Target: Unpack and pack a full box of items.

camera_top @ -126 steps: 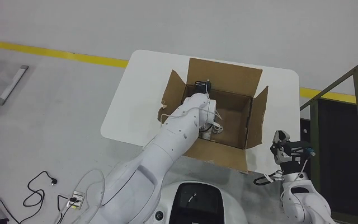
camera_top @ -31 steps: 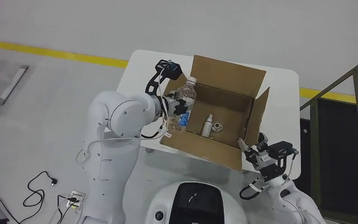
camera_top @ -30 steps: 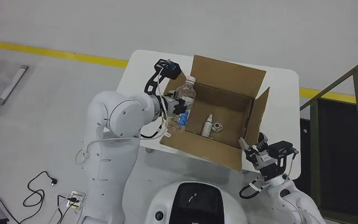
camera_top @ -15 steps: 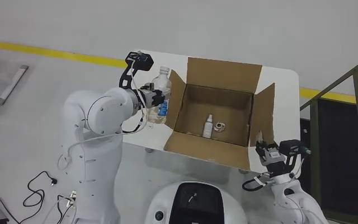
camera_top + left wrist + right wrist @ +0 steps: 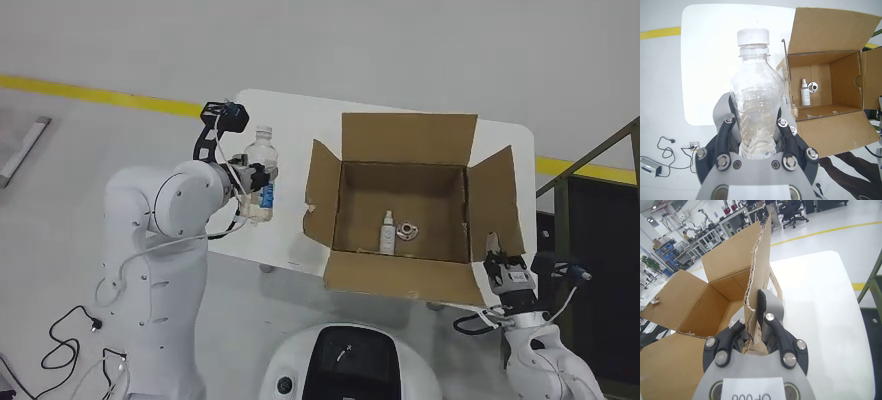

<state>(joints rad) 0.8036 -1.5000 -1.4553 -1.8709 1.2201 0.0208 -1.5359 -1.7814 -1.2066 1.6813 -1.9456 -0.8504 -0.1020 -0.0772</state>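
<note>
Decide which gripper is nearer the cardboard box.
Right. The right gripper clamps one box flap; the left gripper holds a water bottle above the table, clear of the opposite flap.

One box [image 5: 405, 135]. Inside it, one spray bottle [image 5: 388, 232] and one round metal piece [image 5: 407, 232], perhaps a fitting. Beside it, one clear bottle [image 5: 259, 170].

A white rounded table [image 5: 300, 130] is carrying an open brown cardboard box [image 5: 400, 140] between the left end effector [image 5: 257, 190] and the right end effector [image 5: 494, 255].
</note>
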